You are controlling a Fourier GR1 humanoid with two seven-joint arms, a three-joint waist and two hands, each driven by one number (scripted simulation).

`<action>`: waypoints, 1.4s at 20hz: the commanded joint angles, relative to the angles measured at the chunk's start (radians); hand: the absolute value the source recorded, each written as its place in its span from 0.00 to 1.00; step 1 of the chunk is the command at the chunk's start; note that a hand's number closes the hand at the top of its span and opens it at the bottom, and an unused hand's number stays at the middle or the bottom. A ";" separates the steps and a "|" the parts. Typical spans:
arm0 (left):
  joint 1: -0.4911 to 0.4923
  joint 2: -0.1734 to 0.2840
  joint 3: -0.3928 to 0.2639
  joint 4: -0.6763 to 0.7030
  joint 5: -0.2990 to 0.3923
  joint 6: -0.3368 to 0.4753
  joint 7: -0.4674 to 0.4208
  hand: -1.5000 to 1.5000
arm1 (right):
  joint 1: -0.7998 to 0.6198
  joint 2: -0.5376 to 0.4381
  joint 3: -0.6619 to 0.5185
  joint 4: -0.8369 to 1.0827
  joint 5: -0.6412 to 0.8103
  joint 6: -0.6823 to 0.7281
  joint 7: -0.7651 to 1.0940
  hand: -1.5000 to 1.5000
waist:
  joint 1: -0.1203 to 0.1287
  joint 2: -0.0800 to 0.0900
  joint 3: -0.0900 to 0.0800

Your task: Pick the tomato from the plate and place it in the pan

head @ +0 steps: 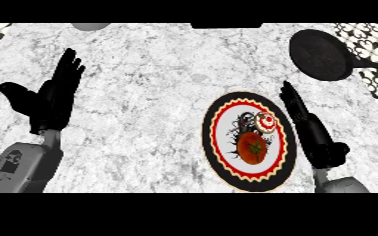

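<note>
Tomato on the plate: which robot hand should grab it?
Probably the right robot hand. It is open just beside the plate holding the tomato, and the pan lies on that side too. The left robot hand rests open far across the counter.

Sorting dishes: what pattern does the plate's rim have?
Black plate rim, then a red and cream zigzag ring; head view.

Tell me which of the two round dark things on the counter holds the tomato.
The plate with the red and yellow rim, beside the right hand; the plain black pan holds nothing.
</note>
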 commanded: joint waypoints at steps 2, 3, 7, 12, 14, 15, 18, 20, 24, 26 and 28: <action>-0.023 -0.004 -0.016 0.001 -0.017 -0.013 -0.002 0.50 | -0.076 -0.071 0.090 -0.013 -0.027 0.254 -0.059 1.00 | 0.048 -0.001 0.028; -0.044 0.007 -0.026 0.007 -0.037 -0.015 -0.008 0.50 | -0.127 -0.080 0.135 -0.024 -0.041 0.348 -0.084 1.00 | 0.070 0.006 0.029; -0.027 -0.013 -0.063 0.000 -0.046 -0.045 -0.045 0.50 | -0.208 -0.168 0.267 -0.029 0.009 0.618 -0.239 1.00 | 0.121 0.016 0.030; -0.001 -0.001 -0.032 -0.006 -0.052 -0.021 -0.053 0.50 | -0.218 -0.268 -0.016 0.103 0.071 0.534 -0.736 0.00 | 0.057 0.005 0.033; -0.015 0.023 -0.020 -0.002 -0.049 -0.038 -0.034 0.50 | -0.207 -0.324 -0.053 0.174 0.111 0.554 -0.891 0.00 | 0.053 0.006 0.033; 0.054 0.017 -0.021 -0.040 -0.048 -0.029 -0.059 0.50 | -0.181 -0.404 -0.085 0.144 0.097 0.592 -0.928 0.00 | 0.051 -0.004 0.031; 0.022 0.007 -0.031 -0.052 -0.061 -0.013 -0.021 0.50 | -0.242 -0.518 -0.117 0.203 0.115 0.644 -0.985 0.00 | 0.054 -0.002 0.030; 0.012 -0.008 -0.040 -0.023 -0.078 -0.014 -0.045 0.50 | -0.259 -0.575 -0.097 0.238 0.182 0.634 -1.018 0.00 | 0.053 0.003 0.029; 0.012 0.010 -0.011 0.023 -0.081 -0.033 -0.065 0.50 | -0.314 -0.660 -0.060 0.127 0.284 0.554 -0.942 0.00 | 0.042 -0.001 0.026; 0.014 -0.046 -0.058 -0.015 -0.101 0.001 -0.037 0.50 | -0.357 -0.713 -0.073 0.175 0.268 0.619 -0.936 0.00 | 0.048 -0.001 0.027; -0.055 -0.035 -0.018 0.019 -0.100 0.007 0.004 0.50 | -0.338 -0.684 -0.062 0.060 0.241 0.600 -0.857 0.00 | 0.031 -0.004 0.026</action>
